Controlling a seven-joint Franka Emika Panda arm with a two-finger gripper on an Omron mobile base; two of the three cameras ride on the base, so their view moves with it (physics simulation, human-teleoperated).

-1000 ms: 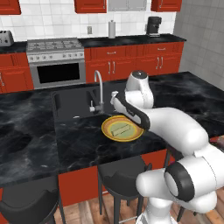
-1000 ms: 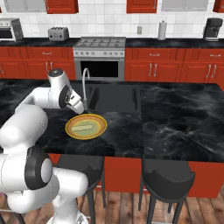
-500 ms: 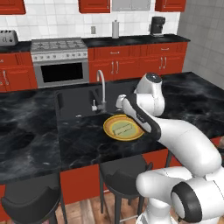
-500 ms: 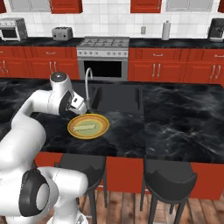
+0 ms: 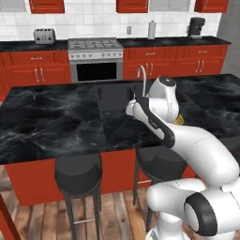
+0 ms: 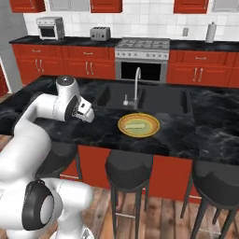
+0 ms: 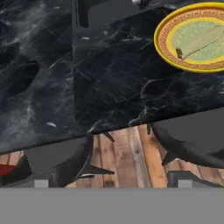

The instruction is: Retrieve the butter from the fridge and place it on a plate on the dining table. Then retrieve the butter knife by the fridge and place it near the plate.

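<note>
Pulled back from the plate (image 6: 138,125), the empty tool (image 6: 88,115) gapes wide; butter (image 6: 136,126) delivered near the surface's (image 6: 196,135) front edge.

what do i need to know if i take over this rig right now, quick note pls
Gripper: open and holding nothing, looking down over the front edge of the dining table toward the stools.
Butter: lying flat on the plate, which sits on the dining table just in front of the sink and tap.
Done: the butter is out of the fridge and on the plate.
Left: fetch the butter knife from beside the fridge and set it down near the plate. Neither knife nor fridge is in sight from here, so the base probably has to drive there first.
</note>
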